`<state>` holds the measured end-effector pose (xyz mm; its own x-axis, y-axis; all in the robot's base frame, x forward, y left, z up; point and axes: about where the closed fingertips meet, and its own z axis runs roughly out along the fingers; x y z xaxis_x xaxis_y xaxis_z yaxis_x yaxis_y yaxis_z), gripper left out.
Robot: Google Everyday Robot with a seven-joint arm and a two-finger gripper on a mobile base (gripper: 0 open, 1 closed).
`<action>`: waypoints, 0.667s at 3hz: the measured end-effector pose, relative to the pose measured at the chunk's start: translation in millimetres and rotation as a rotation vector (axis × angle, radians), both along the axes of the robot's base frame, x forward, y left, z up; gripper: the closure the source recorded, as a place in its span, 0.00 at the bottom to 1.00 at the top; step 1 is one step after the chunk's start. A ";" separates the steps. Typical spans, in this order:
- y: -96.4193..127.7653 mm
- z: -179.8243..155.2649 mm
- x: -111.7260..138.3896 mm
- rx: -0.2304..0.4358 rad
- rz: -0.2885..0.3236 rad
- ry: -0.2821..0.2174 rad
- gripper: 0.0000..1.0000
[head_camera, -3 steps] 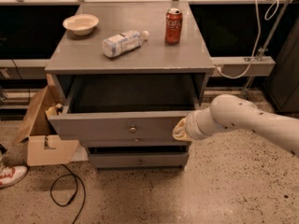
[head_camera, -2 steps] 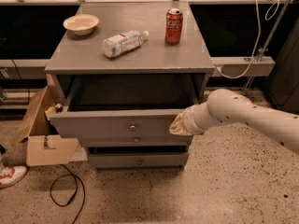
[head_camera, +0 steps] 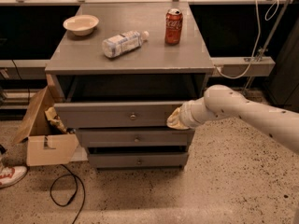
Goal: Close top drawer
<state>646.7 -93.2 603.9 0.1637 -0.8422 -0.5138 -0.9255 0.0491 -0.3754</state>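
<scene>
The top drawer (head_camera: 103, 115) has slid in toward the table (head_camera: 154, 55) since a second ago, and your tool (head_camera: 176, 119) has gone with it. Your white arm (head_camera: 252, 113) reaches in from the right. The grey table stands centre. The top drawer sits just under its top, its front still out past the frame with a dark gap above, and the knob (head_camera: 133, 116) is at centre. Two shorter drawers (head_camera: 135, 138) lie below. An open box (head_camera: 46, 146) sits on the floor just beside the table's left. On the table are a bottle (head_camera: 122, 43) on its side, a bowl (head_camera: 81, 24) back left and a red can (head_camera: 173, 26) upright back right. The tool touches the drawer front's right end. Wide or narrow, you cannot tell.
</scene>
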 end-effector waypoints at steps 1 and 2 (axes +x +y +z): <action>-11.1 10.9 10.4 0.067 -0.058 -0.027 1.00; -23.2 26.6 24.2 0.132 -0.141 -0.035 1.00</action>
